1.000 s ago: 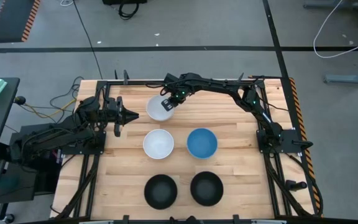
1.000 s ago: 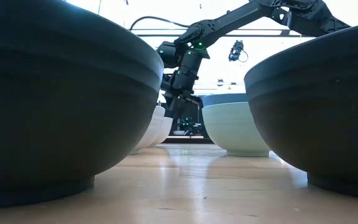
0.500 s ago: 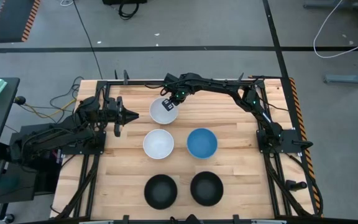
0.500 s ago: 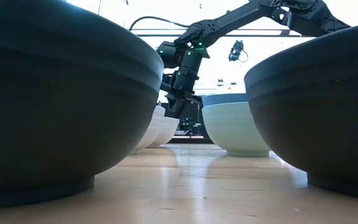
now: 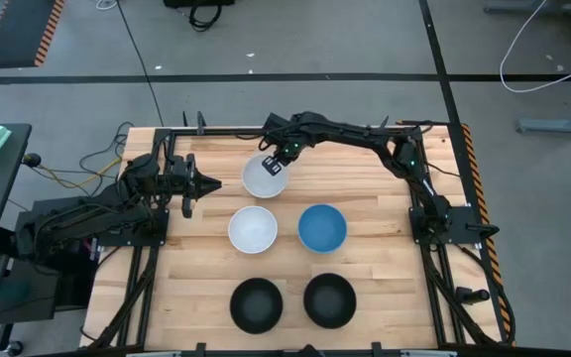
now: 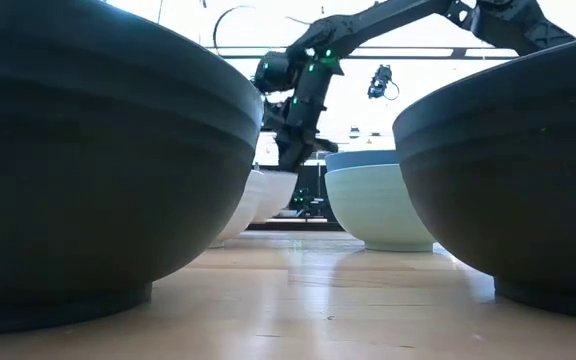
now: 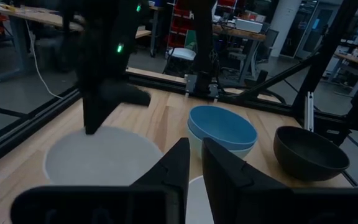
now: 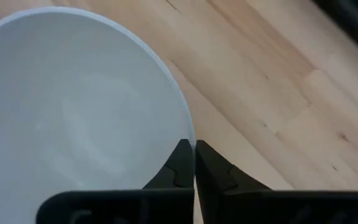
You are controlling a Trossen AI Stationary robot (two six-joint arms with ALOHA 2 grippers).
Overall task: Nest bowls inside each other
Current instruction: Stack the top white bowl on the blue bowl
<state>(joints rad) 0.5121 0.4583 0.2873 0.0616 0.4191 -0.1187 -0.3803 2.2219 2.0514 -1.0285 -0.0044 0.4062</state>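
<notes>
White round bowl (image 5: pixel 264 177) at the far middle of the wooden tabletop (image 5: pixel 385 268) is pinched by its far-right rim in the right pincer (image 5: pixel 279 159); the right wrist view shows the fingers clamped on that rim (image 8: pixel 188 149). I can't tell whether the bowl is lifted or resting.

Likely target: blue bowl, nearer to the camera side and to the right of the held one. It looks stacked in a paler bowl in the left wrist view (image 7: pixel 221 127). Two black bowls (image 5: pixel 257 302) (image 5: pixel 329 300) are on the near edge.

For the step, my take:
- Rim-only grip, so the bowl may tilt; move slowly and keep it level.
- Lift it clear of the target's rim before crossing over.
- Centre it over the target, lower straight down, and release only once seated.
- Watch the second white bowl; it's close on the left.

Left pincer (image 5: pixel 192 183) waits at the left edge, fingers nearly together, holding nothing.
</notes>
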